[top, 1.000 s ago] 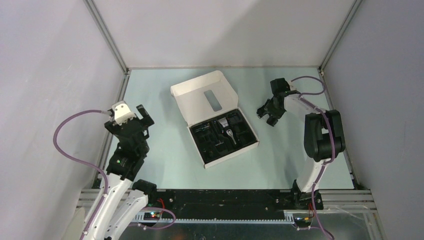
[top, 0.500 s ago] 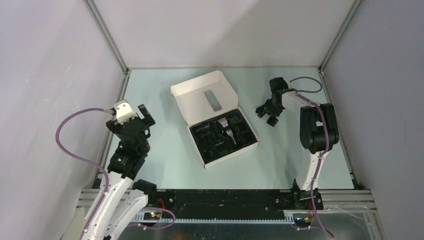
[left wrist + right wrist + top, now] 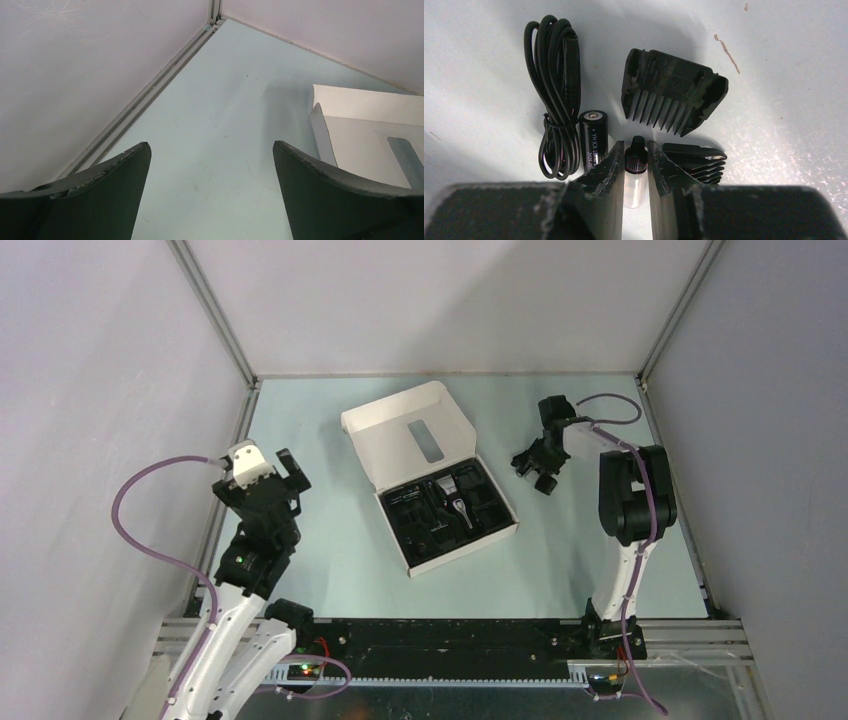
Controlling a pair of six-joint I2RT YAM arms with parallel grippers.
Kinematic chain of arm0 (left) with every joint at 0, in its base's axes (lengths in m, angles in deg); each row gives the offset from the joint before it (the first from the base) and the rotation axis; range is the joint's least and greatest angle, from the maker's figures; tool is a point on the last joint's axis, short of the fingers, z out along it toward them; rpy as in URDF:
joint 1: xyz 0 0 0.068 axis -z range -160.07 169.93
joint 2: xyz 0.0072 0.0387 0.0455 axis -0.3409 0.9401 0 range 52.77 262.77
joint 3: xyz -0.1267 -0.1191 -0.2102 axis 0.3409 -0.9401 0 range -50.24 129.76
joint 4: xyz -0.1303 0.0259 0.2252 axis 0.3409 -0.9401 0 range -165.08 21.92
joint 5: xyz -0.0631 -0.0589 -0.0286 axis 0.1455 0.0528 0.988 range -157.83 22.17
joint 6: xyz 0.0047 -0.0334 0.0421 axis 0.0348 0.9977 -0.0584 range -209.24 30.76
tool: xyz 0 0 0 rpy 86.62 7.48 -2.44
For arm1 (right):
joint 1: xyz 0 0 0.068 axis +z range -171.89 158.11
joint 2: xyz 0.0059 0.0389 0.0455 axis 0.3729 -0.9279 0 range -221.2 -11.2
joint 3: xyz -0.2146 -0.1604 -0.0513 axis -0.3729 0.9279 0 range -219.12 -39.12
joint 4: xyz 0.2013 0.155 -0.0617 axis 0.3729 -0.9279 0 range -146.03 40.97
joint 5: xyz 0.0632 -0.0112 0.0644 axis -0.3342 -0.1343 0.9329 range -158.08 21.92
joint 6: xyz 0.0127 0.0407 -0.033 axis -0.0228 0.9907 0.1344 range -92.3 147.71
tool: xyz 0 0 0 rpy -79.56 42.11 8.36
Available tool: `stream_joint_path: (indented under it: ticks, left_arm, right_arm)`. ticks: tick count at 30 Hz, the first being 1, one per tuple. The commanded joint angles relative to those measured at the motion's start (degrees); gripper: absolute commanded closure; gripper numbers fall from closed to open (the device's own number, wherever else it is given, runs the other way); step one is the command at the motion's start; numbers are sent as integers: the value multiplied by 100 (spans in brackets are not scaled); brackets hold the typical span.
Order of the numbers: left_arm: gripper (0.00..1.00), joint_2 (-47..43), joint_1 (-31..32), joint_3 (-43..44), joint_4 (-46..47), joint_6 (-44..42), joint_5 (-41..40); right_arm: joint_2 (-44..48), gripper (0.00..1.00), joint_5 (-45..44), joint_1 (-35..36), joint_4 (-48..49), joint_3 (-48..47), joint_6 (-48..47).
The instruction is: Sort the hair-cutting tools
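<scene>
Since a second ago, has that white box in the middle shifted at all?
No. The white box sits just as far from the table's back edge as before, with its lid open the same way.

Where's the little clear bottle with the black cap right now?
Right wrist view, bottom centre: the bottle sits between the fingers of the right pincer, battery to its left, a black comb attachment to its right.

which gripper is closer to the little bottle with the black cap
Right. The right gripper has a finger on each side of the small bottle; the left gripper hangs open far off, beyond the white box.
</scene>
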Motion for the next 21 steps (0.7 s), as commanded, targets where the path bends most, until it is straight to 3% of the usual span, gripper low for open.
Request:
stream_joint_path:
  ticks: [1,12,21]
  left_arm:
    - [0,-48,22,65,175,-30,21]
    - [2,-84,24,67,162,-27,12]
    - [2,-103,26,78,138,-1,31]
  right_arm:
    - [351,86,-251,81,-203,-126,-375]
    - [1495,93,-1186,922,-99,37,-1656]
    - [2300,93,-1280,2584,259,412,-2708]
